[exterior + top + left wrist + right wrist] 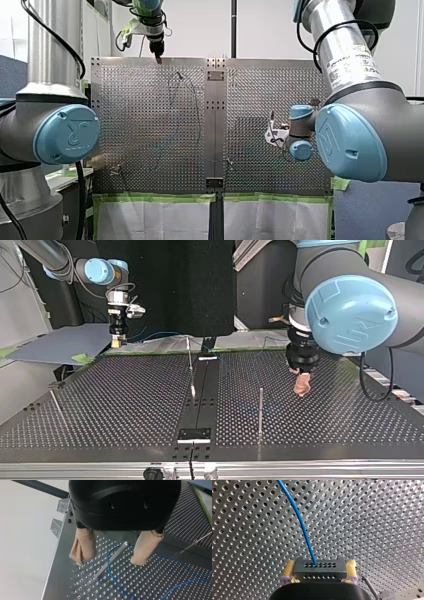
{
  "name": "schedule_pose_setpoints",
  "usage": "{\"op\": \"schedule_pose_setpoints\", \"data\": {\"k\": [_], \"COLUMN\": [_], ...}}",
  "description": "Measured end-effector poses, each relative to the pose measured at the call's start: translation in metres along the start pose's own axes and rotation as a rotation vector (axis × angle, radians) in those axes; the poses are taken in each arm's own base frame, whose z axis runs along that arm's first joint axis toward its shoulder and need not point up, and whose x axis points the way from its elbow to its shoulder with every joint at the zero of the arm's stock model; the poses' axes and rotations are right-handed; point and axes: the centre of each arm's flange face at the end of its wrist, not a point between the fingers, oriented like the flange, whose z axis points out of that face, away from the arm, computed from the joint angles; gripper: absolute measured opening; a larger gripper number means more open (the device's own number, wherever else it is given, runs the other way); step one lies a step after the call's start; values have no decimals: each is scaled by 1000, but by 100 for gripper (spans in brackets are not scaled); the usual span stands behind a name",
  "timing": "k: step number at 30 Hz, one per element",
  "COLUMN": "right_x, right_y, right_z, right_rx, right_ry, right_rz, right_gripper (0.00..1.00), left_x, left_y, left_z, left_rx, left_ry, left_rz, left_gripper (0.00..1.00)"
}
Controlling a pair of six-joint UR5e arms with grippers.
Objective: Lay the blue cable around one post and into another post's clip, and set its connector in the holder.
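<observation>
Front view: my left gripper (157, 55) hangs at the upper left, over the table's (260, 90) far edge.

Top view: my right gripper (117, 341) is upper left, and my left is right of centre, beige pads down.

Left wrist view: its fingers (83, 546) stand wide apart and empty, either side of a post (112, 558). The blue cable (111, 576) curves just beside the post's foot, and I cannot tell whether it is wrapped.

Right wrist view: the yellow-padded fingers (288, 570) clamp the connector (319, 568), and the cable runs ahead.

I judge the post wrap to be in hand, so pinch the cable clear of the post while my right gives slack.
</observation>
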Motion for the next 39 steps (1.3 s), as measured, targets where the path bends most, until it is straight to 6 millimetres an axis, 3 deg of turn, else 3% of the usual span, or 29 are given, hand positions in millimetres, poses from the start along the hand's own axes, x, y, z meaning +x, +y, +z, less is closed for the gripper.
{"op": "schedule_pose_setpoints", "data": {"k": [20, 26, 39], "right_x": [0, -1, -2], "right_y": [2, 2, -1], "right_z": [0, -1, -3], "right_rx": [-3, -4, 0], "right_ry": [-3, -12, -21], "right_rz": [-4, -7, -27], "right_gripper": [3, 3, 3], "left_x": [-4, 5, 19], "left_y": [3, -5, -11], "left_z": [-3, -3, -33], "left_rx": [16, 70, 197], "left_ry": [-11, -10, -88], "left_rz": [-13, -10, -31], "left_gripper": [100, 100, 100]}}
